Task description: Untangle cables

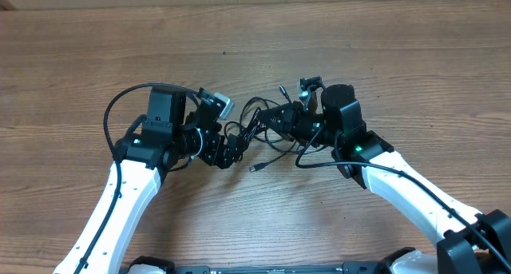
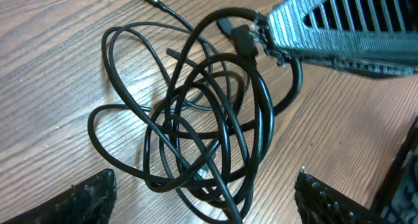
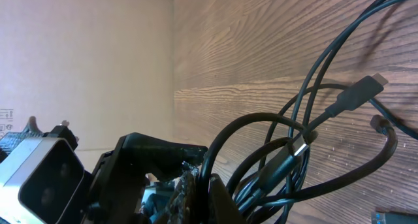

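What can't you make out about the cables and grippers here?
- Overhead: how many cables make up the bundle; they are too small and too tangled.
- Left wrist: the left gripper fingers and the lowest loops, cut off by the bottom edge.
- Right wrist: which cord the right gripper pinches; dark overlapping cords hide its fingertips.

The cables hang in a tangle from the right hand above the worktop, midway between the two arms. The left hand sits at the bundle's left edge. The right hand is at its right edge, in among the loops. One plug end trails out on the near side, towards the robot's base.
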Available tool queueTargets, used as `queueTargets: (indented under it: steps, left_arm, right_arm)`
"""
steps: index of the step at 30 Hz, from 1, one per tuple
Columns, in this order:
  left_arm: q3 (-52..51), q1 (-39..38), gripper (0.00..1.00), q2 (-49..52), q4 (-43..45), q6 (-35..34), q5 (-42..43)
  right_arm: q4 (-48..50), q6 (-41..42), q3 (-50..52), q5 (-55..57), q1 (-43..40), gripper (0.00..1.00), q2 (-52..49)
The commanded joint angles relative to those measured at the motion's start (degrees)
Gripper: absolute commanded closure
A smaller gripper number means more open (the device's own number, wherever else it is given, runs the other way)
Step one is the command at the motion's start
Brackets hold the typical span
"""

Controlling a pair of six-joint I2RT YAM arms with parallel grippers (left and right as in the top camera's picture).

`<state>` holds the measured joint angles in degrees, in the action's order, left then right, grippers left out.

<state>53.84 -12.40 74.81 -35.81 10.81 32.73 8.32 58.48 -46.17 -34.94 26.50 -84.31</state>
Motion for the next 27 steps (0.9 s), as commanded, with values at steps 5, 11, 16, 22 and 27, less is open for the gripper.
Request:
queueTargets:
  steps: [5,11,16,22,27]
  left_arm:
    - [0.6,-0.4,0.12,0.2,-0.5,4.9,2.9]
    - [0.6,-0.4,0.11,0.3,-2.8,12.0,2.9]
    - [0.6,-0.5,0.17,1.3,-3.1,13.2,3.0]
    - [0.6,-2.3,0.24,4.3,-2.2,14.5,3.2]
    - [0.6,-3.7,0.46,5.2,-0.4,14.5,5.9]
  right_arm:
    - [0.6,0.0,-0.7,-0.8,-0.3,0.96,1.7]
    - [0.6,0.0,-0.7,-0.8,-0.3,0.96,1.7]
    - [0.6,0.0,-0.7,-0.8,-0.3,0.96,1.7]
    - [0.6,0.0,-0.7,-0.8,-0.3,0.96,1.7]
    - [0.6,0.0,-0.7,-0.8,-0.3,0.96,1.7]
